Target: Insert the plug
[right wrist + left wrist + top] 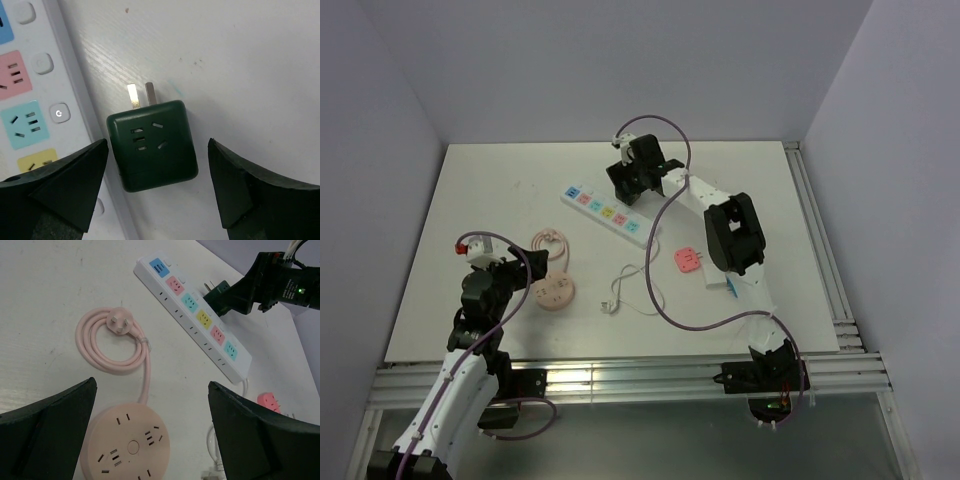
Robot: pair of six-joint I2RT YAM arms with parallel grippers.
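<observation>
While the right gripper (157,150) holds its jaws wide astride it, not touching, the dark green plug (150,132) lies beside the power strip (200,320) near the worktop's (500,190) far edge. The left gripper (152,390), jaws wide and empty, hangs above the pink socket (129,445). Strip markings are too small to read.

Dark green plug (152,145), white strip (197,315) with blue, pink, teal, yellow sockets (189,302), pink coiled cord (84,340)

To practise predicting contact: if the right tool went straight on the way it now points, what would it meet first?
Probably the dark green adapter plug on the table beside the white power strip, between the open fingers of the right tool.
</observation>
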